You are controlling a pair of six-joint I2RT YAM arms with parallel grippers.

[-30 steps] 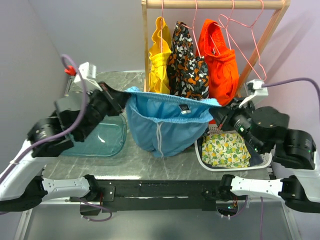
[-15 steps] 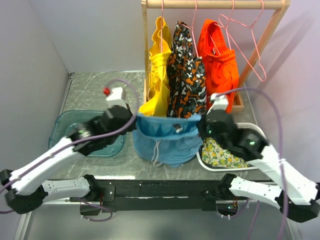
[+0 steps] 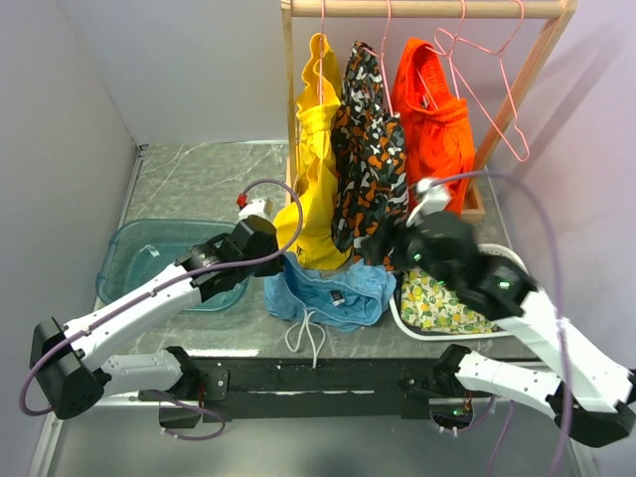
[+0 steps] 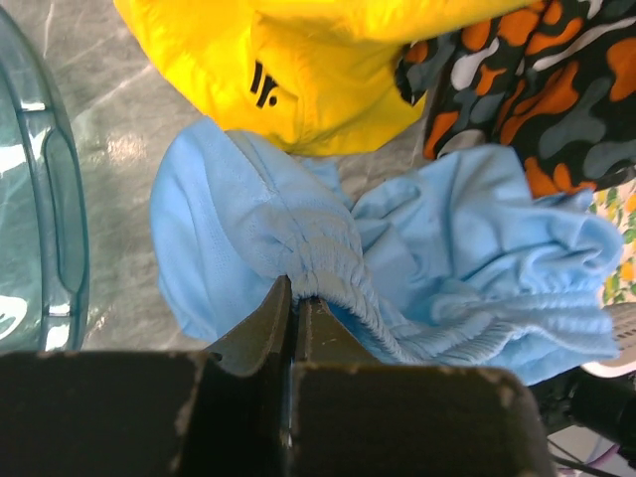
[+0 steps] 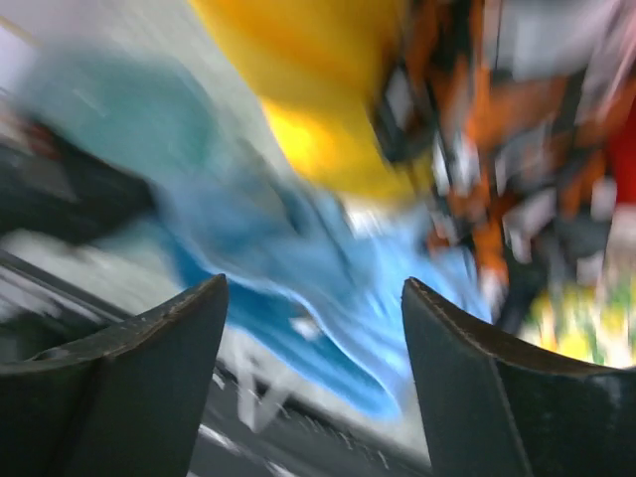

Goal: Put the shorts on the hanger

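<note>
blue shorts bunched low, pink hanger hanging

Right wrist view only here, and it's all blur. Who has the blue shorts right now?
Observer: The left gripper, shut on the shorts' elastic waistband.
Operator: Are they lifted?
Observer: No, the top view shows them slumped on the table, drawstring trailing toward the near edge.
Operator: Any free hanger?
Observer: An empty pink hanger hangs at the rail's right end, beyond the orange shorts.
</note>
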